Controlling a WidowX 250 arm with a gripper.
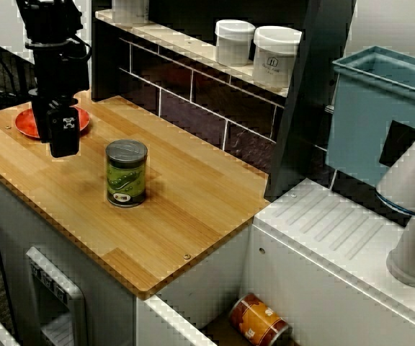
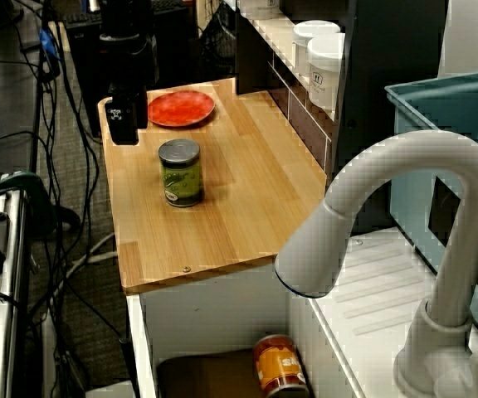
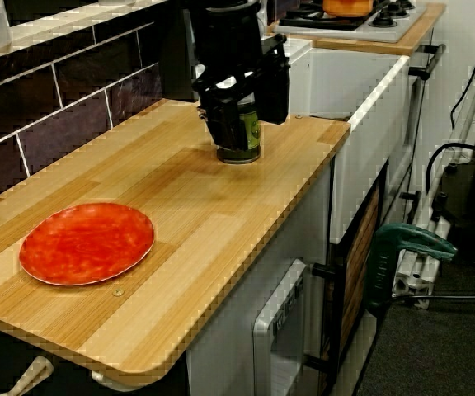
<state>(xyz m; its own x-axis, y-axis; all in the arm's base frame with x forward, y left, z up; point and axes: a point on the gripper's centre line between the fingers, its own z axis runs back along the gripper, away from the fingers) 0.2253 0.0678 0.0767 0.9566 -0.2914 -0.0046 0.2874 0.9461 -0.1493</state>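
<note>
Currently hovering with tool (image 1: 63, 148) open and empty over wooden surface (image 1: 193, 209)
Holding nothing, fingers spread; poised near red plate (image 1: 27, 122), apart from green can (image 1: 126, 173); can upright near middle of surface; plate flat toward one end; three white jars (image 1: 234, 42) on shelf (image 1: 186, 45) behind

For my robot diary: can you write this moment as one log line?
tool: open, empty | nearest: red plate, upright green tin can | surface: wooden counter | contact: none seen
</note>
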